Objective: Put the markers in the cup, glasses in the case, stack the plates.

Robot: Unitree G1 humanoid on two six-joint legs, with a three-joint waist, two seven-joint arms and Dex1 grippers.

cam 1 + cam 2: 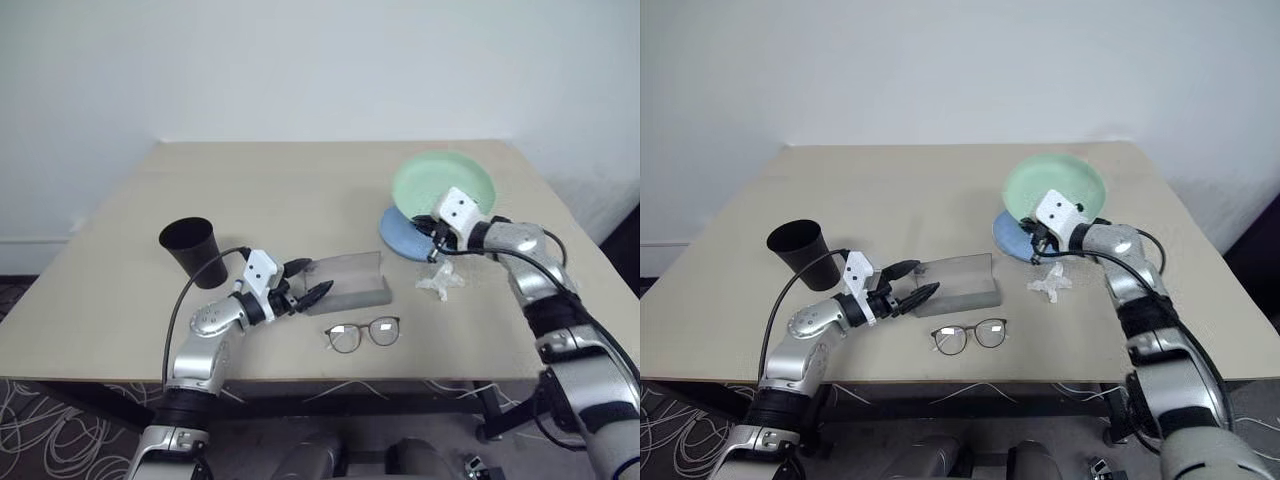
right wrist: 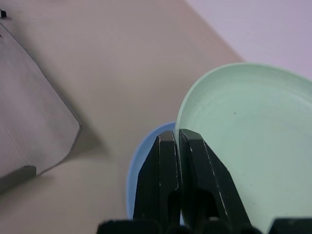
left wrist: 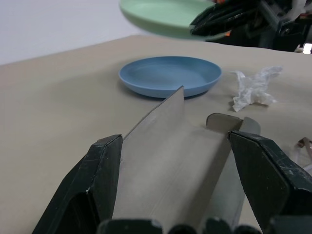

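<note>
Mint plate [image 1: 443,184] pinched by right fingers [image 2: 195,161]

Left gripper [image 1: 303,281] level, fingers spread wide, right gripper [image 1: 434,233] raised, fingers pinched together

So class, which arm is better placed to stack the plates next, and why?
The right: its tool is shut on the green plate, held above the blue plate. The left tool stands open at the case.

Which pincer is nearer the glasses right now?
Left. The left pincer sits open at the case, just behind the glasses; the right pincer holds the green plate farther off.
</note>
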